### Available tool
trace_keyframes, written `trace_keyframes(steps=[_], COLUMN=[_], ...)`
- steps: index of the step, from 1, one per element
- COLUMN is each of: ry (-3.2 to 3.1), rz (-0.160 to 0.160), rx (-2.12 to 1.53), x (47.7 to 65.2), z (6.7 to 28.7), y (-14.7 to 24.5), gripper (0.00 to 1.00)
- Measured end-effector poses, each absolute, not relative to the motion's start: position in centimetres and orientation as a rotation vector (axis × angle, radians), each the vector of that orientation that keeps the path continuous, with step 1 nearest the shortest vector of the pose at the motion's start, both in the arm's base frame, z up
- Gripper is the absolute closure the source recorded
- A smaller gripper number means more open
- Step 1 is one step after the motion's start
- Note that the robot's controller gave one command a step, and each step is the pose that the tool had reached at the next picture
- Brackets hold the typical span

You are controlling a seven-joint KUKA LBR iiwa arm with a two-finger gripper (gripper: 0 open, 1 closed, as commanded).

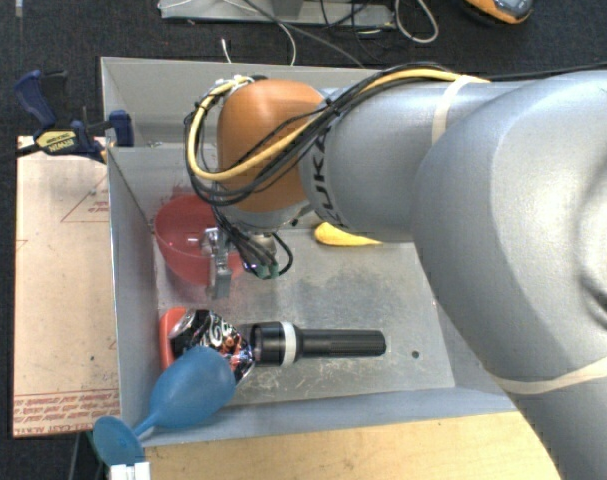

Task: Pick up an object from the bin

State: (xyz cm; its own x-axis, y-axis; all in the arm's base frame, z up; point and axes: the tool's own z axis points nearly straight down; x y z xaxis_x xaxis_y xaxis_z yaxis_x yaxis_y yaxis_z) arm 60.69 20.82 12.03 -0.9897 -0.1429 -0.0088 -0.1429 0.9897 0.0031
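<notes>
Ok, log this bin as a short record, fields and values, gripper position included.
container: grey bin
gripper position: gripper in the bin's left half, right beside the red cup; contact cannot be told
near the front wall: black cylinder lying flat, crumpled wrapper at its left end
front left corner: blue goblet on its side
under the arm: yellow thing, partly hidden

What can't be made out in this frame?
- Yellow object: mostly hidden under the arm, camera view; kind unclear.
- Red cup: right side covered by the end effector, camera view.
- Bin floor, back right: hidden by the arm.
</notes>
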Motion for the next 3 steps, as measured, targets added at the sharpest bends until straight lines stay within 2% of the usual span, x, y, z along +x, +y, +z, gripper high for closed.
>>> trace_keyframes(steps=[1, 2, 3], ry=[3.034, 3.082, 3.072], rz=[0.006, 0.007, 0.008], rx=[-0.703, -0.555, -0.560], x=[55.7, 57.7, 57.5], z=[11.4, 20.7, 23.3], y=[21.8, 21.2, 21.2], gripper=[1.00, 1.00, 1.00])
